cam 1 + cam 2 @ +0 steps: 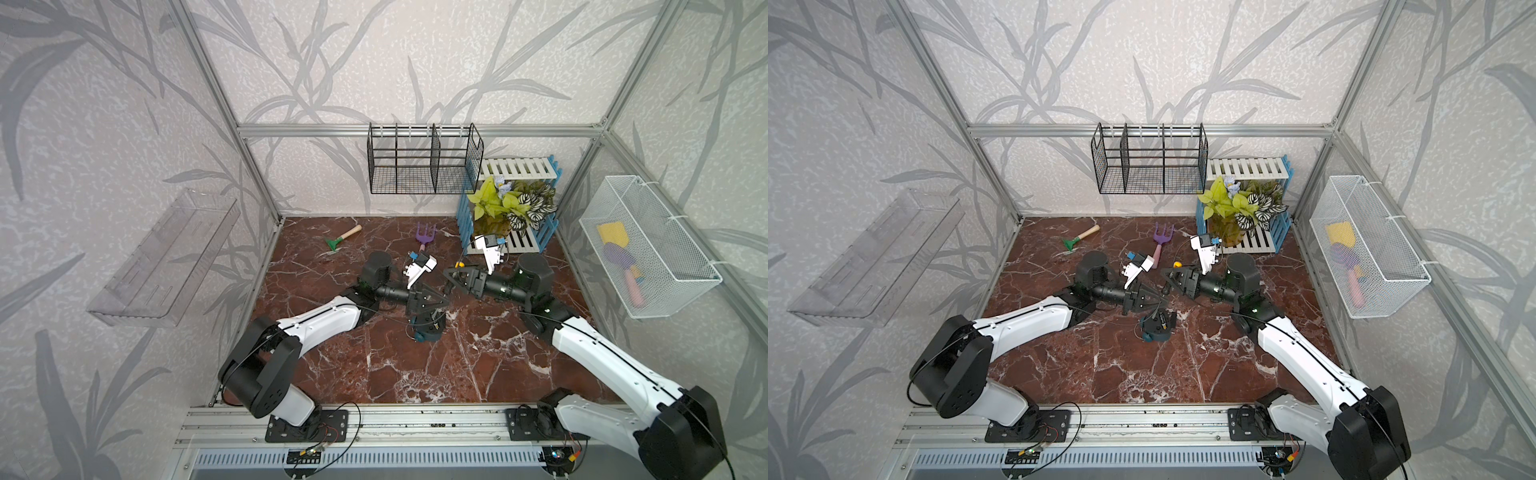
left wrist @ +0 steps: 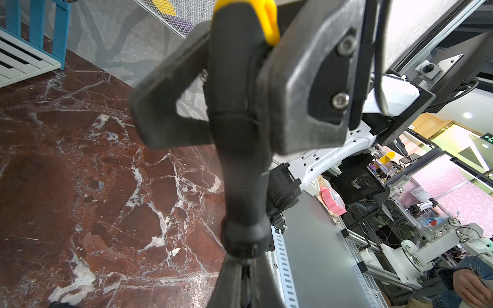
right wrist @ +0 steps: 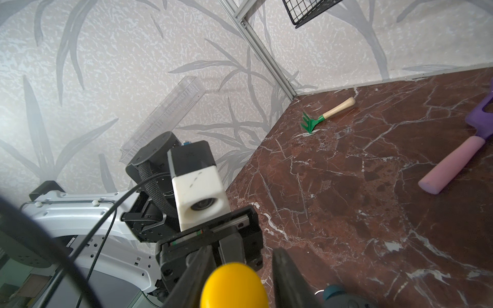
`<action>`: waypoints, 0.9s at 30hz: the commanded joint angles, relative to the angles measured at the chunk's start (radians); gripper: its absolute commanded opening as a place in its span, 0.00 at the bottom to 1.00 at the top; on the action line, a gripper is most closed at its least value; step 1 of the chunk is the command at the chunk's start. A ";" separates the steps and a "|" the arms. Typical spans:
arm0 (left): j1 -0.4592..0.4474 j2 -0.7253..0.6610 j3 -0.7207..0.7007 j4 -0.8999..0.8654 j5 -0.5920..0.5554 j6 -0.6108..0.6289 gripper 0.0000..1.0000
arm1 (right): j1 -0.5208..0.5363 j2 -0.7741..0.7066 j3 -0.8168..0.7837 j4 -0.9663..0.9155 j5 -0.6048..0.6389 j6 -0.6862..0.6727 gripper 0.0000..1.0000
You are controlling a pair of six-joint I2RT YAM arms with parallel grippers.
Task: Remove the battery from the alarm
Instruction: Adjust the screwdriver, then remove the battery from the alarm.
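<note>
In both top views the alarm [image 1: 430, 329] [image 1: 1158, 327] lies on the table [image 1: 332, 374] near the middle. It sits just at 6 o'clock of the spot where the 2 arms meet. At this size the battery cannot be made out.

The left pincer [image 1: 445, 300] reaches in from 9 o'clock, pressed together, just above the alarm. The right pincer [image 1: 448, 283] comes from 3 o'clock and pinches the screwdriver [image 1: 459, 264], whose yellow cap points toward 12 o'clock. A green rake [image 1: 343, 239] lies at 11 o'clock on the table, and a purple fork [image 1: 426, 233] at 12 o'clock.

In the left wrist view the screwdriver's black handle [image 2: 240, 133] sits between the 2 pads of the right pincer, both lying against it. Its narrow end runs down between the closed fingertips [image 2: 229, 282] of the left pincer. Whether they grip the shaft I cannot tell.

In the right wrist view the yellow cap [image 3: 232, 286] stands between the right pincer's fingers [image 3: 289, 277]. A teal edge of the alarm [image 3: 336, 293] shows just beside them on the table.
</note>
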 commanded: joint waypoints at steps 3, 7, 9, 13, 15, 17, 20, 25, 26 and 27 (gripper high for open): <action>0.007 0.016 0.043 0.014 0.016 0.012 0.07 | 0.004 0.002 0.041 -0.009 -0.022 -0.013 0.18; 0.052 -0.019 0.040 -0.106 -0.081 0.111 0.60 | 0.001 -0.022 0.041 -0.055 0.044 -0.031 0.11; 0.093 -0.076 0.000 -0.171 -0.165 0.228 0.80 | -0.005 -0.057 0.027 -0.097 0.112 -0.051 0.08; 0.107 -0.157 -0.144 -0.258 -0.392 0.514 1.00 | -0.008 -0.138 -0.026 -0.147 0.239 -0.098 0.03; 0.094 -0.167 -0.235 -0.168 -0.475 0.499 1.00 | -0.007 -0.174 -0.051 -0.159 0.292 -0.118 0.00; 0.081 -0.184 -0.340 -0.020 -0.533 0.452 1.00 | 0.003 -0.198 -0.109 -0.110 0.322 -0.145 0.00; 0.043 -0.227 -0.509 0.257 -0.587 0.504 1.00 | 0.039 -0.180 -0.183 0.010 0.323 -0.206 0.00; 0.012 -0.230 -0.605 0.357 -0.649 0.667 1.00 | 0.146 -0.120 -0.228 0.102 0.530 -0.324 0.00; 0.010 -0.221 -0.604 0.370 -0.657 0.682 1.00 | 0.159 -0.107 -0.232 0.121 0.550 -0.333 0.00; 0.007 -0.210 -0.601 0.381 -0.658 0.699 1.00 | 0.170 -0.090 -0.231 0.131 0.562 -0.343 0.00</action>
